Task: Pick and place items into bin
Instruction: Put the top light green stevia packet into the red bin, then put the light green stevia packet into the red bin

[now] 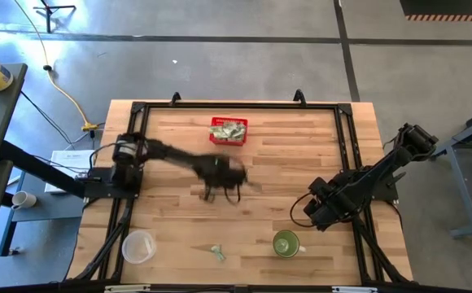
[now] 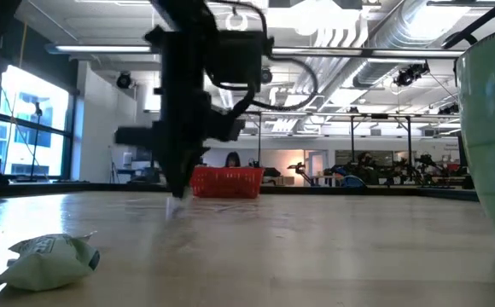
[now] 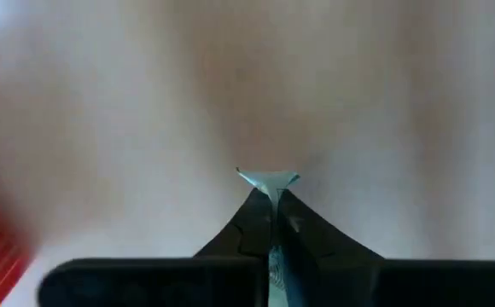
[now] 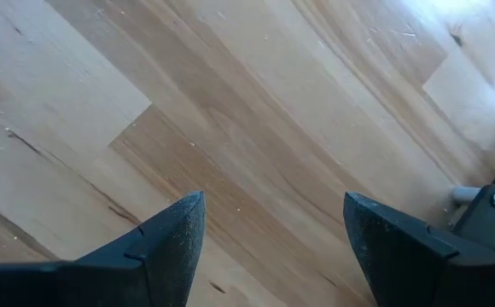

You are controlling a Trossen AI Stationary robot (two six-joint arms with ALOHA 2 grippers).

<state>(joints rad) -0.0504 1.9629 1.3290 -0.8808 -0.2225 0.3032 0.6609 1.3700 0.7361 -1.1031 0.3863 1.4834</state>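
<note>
My left gripper [image 1: 211,194] is out over the middle of the table, nearer than the red basket [image 1: 229,130], and is shut on one small pale green-and-white paper piece [image 3: 269,179]. The low view shows this gripper [image 2: 177,194] pointing down, close above the wood, left of the basket [image 2: 226,182]. The basket stands on the far half of the table and holds several such pieces [image 1: 230,130]. One more piece [image 1: 217,252] lies near the near edge, large in the low view [image 2: 51,256]. My right gripper [image 1: 312,213] waits open over bare wood at the right. My left gripper pinches the paper piece between its two shut fingers [image 3: 252,217], coming from above and pointing down. A small crumpled tip of the piece [image 3: 269,178] sticks out past the fingertips. Whether the piece touches the table, I cannot tell.
A clear plastic cup [image 1: 138,247] stands at the near left and a round green cup [image 1: 286,243] at the near right, filling the right edge of the low view [image 2: 491,128]. A black frame [image 1: 236,105] runs around the tabletop. Bare wood lies between the gripper and the basket.
</note>
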